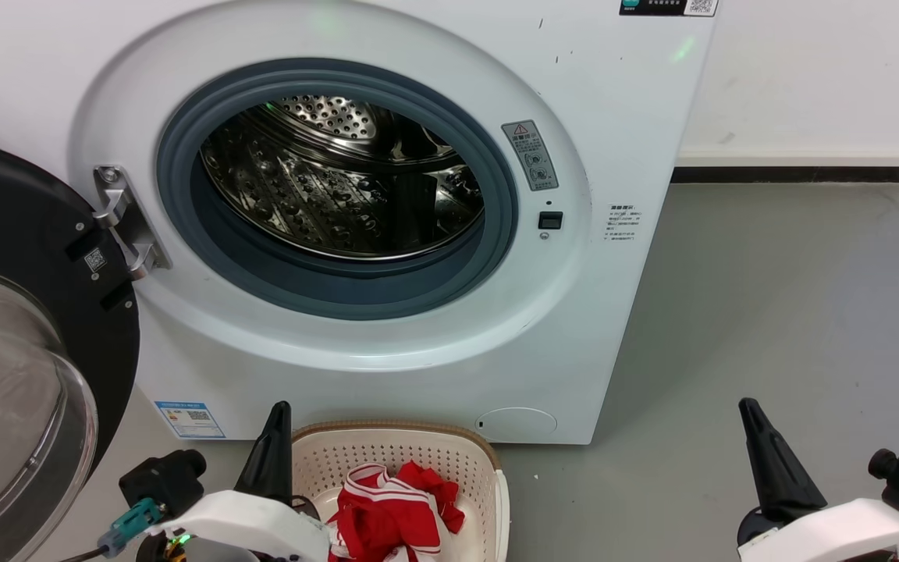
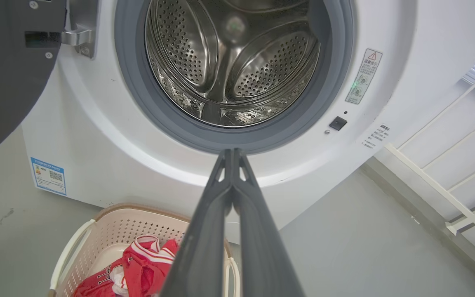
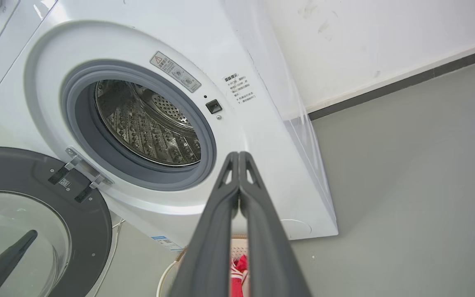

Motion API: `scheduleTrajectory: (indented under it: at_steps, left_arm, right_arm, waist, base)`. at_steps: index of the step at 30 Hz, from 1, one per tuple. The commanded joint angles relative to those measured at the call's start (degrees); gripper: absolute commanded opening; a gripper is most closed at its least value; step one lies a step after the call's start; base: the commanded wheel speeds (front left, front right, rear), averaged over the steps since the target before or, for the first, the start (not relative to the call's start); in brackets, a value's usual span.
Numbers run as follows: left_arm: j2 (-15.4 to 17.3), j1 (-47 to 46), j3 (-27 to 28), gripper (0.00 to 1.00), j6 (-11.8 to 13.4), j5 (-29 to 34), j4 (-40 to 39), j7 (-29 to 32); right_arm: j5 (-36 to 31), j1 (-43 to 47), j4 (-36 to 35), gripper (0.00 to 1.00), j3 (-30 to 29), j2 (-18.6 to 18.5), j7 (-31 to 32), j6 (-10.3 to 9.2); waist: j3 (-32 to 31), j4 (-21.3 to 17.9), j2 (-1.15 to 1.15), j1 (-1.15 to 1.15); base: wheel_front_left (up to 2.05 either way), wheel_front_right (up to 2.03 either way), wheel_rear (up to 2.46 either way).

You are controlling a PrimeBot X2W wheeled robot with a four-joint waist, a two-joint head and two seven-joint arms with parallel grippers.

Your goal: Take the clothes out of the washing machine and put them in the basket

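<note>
The white washing machine (image 1: 387,336) stands with its black-framed glass door (image 1: 20,375) swung open to the left. Its steel drum (image 1: 340,179) shows bare perforated metal. On the floor before it sits the cream basket (image 1: 418,445), with the red clothes (image 1: 395,511) with white stripes piled inside. My left gripper (image 1: 278,414) is shut, fingers pressed together, just left of the basket's back rim and above it. My right gripper (image 1: 750,414) is also shut, over the grey floor well right of the basket. Neither holds anything.
Grey floor (image 1: 793,312) stretches to the right of the machine up to a white wall with a dark skirting (image 1: 793,173). A white railing (image 2: 447,165) runs along the wall in the left wrist view. The open door juts out at the left.
</note>
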Motion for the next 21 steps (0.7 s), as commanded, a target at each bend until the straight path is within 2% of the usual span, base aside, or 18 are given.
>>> scheduleTrajectory:
  at_steps: [1,21]
  left_arm:
    - [0.4,-1.9,0.5,0.00,-0.5,-2.8,-0.3,0.3]
    - [0.5,-3.4,3.2,0.00,-2.6,-19.1,1.8,2.7]
  right_arm:
    - [2.9,-2.2,0.0,0.00,-0.2,-0.6,0.0,-0.01]
    - [19.3,-5.2,4.3,0.00,-1.0,-1.0,0.8,-0.01]
  waist:
    - [0.0,0.0,0.00,0.00]
    - [0.3,-0.3,0.00,0.00]
  base:
    - [0.00,0.00,0.00]
    - [0.00,0.00,0.00]
